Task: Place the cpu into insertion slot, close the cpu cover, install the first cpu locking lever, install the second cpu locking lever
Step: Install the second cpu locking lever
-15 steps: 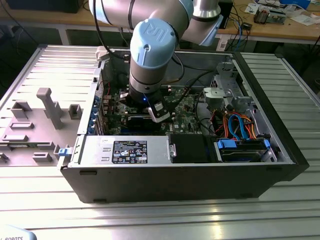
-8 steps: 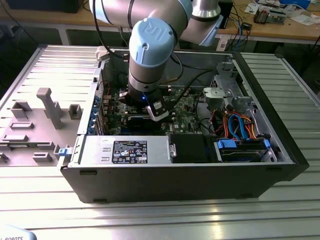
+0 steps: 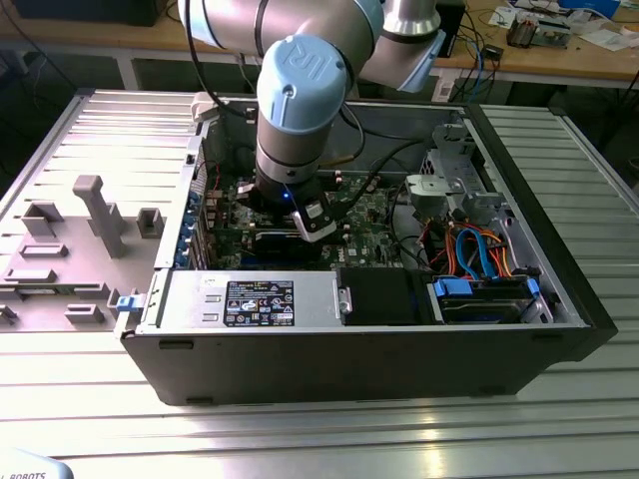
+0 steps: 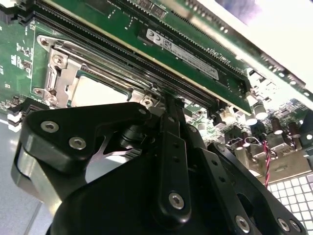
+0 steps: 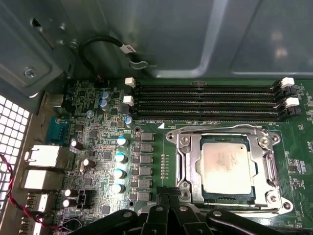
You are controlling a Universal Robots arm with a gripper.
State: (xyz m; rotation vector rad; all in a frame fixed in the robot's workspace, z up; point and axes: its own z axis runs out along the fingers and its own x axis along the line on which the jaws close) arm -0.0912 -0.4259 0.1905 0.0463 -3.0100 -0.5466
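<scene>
The cpu lies flat in the insertion slot, its silvery top showing through the window of the cpu cover, which is folded down over it. A thin locking lever rod runs along the socket's edge nearest the memory slots. My gripper is shut at the socket's corner, close to the board, with nothing visible between the fingertips. In the second wrist view the gripper sits right beside the cpu cover and the bright cpu. In the exterior view the gripper reaches down into the open computer case.
Long black memory slots run beside the socket, one holding a green memory card. Capacitors stand near the socket. The power supply and a drive bay with blue cables line the case front. A grey fixture plate lies at the exterior view's left.
</scene>
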